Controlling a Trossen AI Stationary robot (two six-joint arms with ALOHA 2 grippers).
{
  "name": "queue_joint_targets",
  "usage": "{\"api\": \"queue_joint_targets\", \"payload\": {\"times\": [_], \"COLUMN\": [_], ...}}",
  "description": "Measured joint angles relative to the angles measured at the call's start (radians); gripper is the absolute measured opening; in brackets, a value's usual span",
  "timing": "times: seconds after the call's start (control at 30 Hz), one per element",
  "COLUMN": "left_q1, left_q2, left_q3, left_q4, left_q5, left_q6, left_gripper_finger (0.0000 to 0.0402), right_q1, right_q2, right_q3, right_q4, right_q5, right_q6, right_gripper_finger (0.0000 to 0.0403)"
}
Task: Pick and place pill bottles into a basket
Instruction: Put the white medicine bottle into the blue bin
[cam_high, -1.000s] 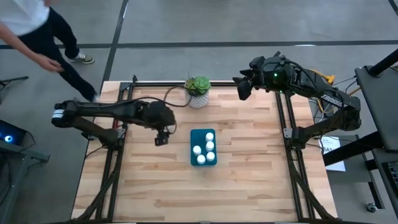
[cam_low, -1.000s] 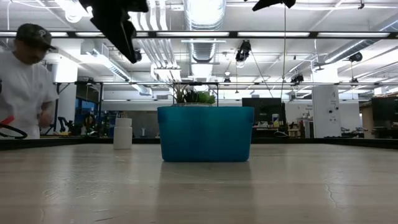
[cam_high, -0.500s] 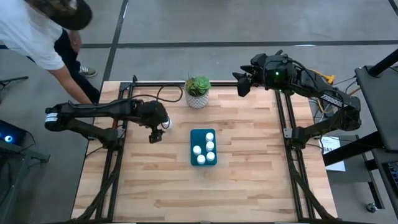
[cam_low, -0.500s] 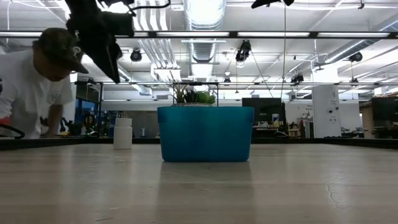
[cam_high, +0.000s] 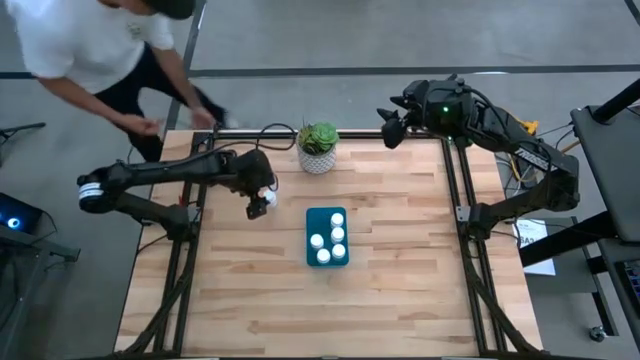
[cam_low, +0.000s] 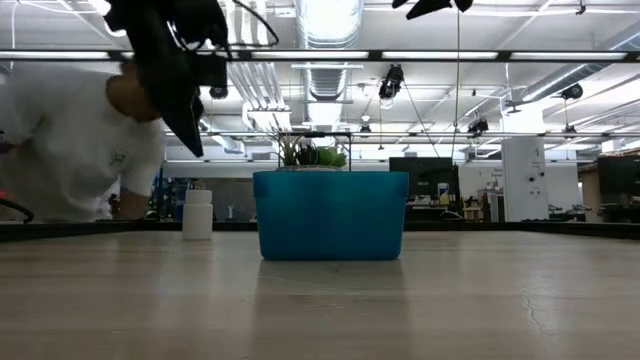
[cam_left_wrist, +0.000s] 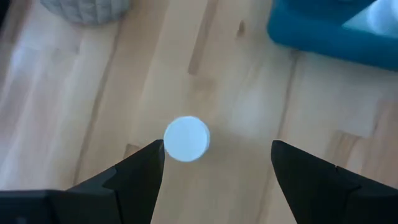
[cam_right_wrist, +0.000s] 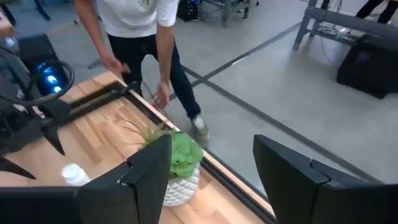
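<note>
One pill bottle (cam_high: 268, 186) stands upright on the desk (cam_high: 400, 290), apart from the others, between the basket (cam_high: 327, 218) and the desk's left edge and near the potted plant (cam_high: 318, 146); the low view shows it (cam_low: 197, 214) left of the basket (cam_low: 330, 215), not touching it. Five more bottles (cam_high: 324, 240) stand inside the teal basket, which sits near the desk's centre, just in front of the plant. The left hand (cam_high: 257, 208) hangs above the lone bottle without contact; its wrist view shows the white cap (cam_left_wrist: 186, 139) between the two fingers (cam_left_wrist: 140, 177), which are spread wide apart and grip nothing. The right hand (cam_high: 388, 128) is held off the far right corner of the desk, its fingers (cam_right_wrist: 146, 174) likewise apart and empty, facing the plant (cam_right_wrist: 177, 165). A person (cam_high: 95, 45) in a white shirt bends over beyond the desk's far left corner.
</note>
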Motion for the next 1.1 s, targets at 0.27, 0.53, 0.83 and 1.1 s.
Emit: {"api": "queue_joint_targets", "payload": {"times": [0.27, 0.53, 0.83, 1.1], "left_q1": [0.055, 0.092, 0.133, 0.146], "left_q2": [0.084, 0.120, 0.124, 0.139], "left_q3": [-0.003, -0.003, -0.007, -0.015], "left_q4": [0.018, 0.043, 0.056, 0.059], "left_q5": [0.037, 0.042, 0.061, 0.078], "left_q6": [0.062, 0.102, 0.132, 0.156], "left_gripper_finger": [0.0276, 0.0276, 0.0276, 0.0276], "right_q1": [-0.037, -0.038, -0.040, -0.040], "right_q2": [0.019, 0.057, 0.073, 0.073], "right_q3": [0.000, 0.000, 0.000, 0.000], "right_q4": [0.000, 0.001, 0.005, 0.027], "right_q5": [-0.058, -0.094, -0.116, -0.116], "right_q6": [-0.023, -0.022, -0.021, -0.023], "right_gripper_finger": [0.0219, 0.0219, 0.0219, 0.0219]}}
